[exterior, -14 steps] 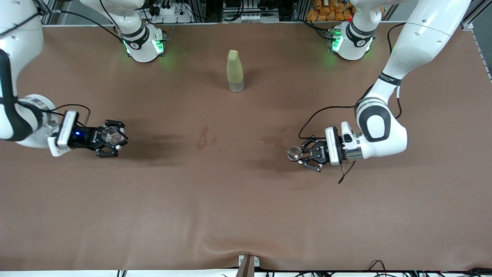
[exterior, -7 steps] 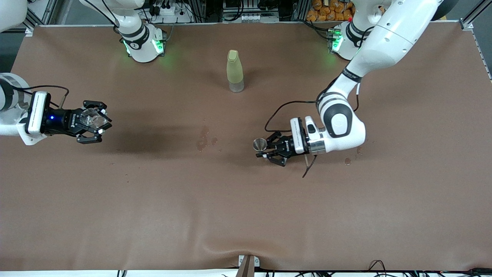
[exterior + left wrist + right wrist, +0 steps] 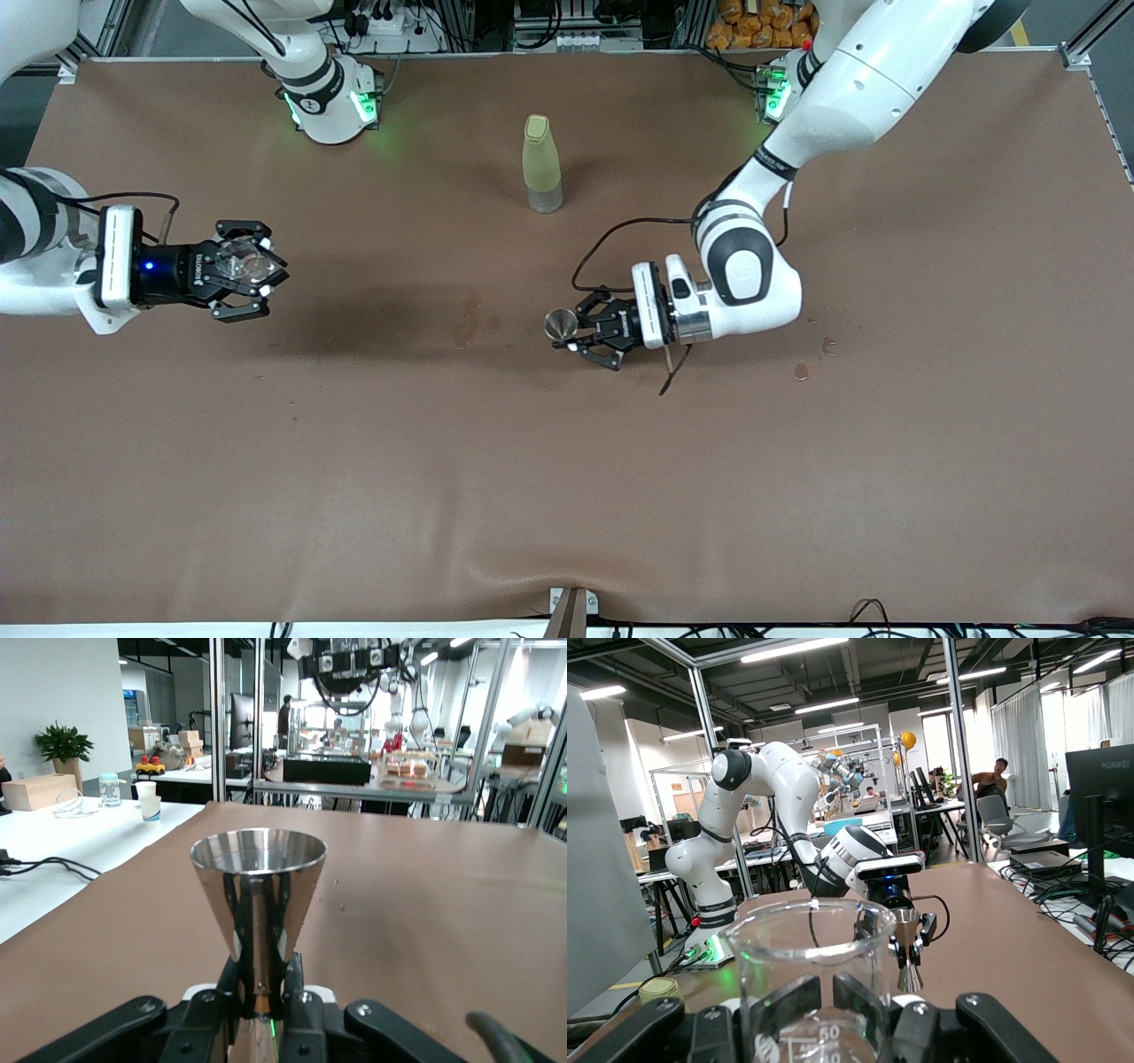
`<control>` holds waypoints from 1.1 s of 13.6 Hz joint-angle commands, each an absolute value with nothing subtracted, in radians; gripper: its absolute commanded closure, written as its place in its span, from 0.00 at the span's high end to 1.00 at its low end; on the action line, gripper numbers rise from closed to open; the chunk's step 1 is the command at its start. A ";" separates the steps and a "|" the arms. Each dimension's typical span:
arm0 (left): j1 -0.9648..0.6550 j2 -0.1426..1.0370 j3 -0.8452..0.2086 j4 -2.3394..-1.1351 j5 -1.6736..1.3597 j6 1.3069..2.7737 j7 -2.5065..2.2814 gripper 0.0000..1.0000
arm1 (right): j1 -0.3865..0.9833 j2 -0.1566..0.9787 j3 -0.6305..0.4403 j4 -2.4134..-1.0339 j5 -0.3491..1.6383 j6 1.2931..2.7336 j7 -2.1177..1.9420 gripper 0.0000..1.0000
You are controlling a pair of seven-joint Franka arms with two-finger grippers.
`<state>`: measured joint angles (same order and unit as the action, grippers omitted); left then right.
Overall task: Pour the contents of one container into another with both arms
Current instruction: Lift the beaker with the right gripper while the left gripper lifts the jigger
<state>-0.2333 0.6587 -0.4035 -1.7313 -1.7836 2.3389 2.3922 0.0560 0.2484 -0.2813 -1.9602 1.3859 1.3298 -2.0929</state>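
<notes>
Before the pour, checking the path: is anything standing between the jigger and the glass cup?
Nothing visible does. The left gripper holds the jigger, the right gripper holds the glass cup, with only bare table between. The bottle stands nearer the robots' bases, off that line.

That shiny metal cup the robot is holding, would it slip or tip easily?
Probably slippery: the jigger is polished steel. The left gripper pinches its narrow waist, which likely helps. Set down, its narrow hourglass shape may tip easily.
</notes>
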 commanded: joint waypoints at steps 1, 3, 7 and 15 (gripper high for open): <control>-0.296 0.672 -0.396 -1.704 -1.856 2.359 2.379 0.00 | 0.103 0.178 -0.295 -2.017 1.400 1.390 -2.059 0.00; -0.330 0.676 -0.396 -1.704 -1.867 2.365 2.384 0.00 | 0.136 0.170 -0.291 -2.051 1.445 1.417 -2.059 0.00; -0.405 0.715 -0.394 -1.652 -1.888 2.401 2.393 0.00 | 0.173 0.137 -0.246 -2.098 1.479 1.508 -2.059 0.00; -0.457 0.735 -0.393 -1.612 -1.928 2.444 2.457 0.00 | 0.173 0.109 -0.040 -2.221 1.664 1.684 -2.155 0.00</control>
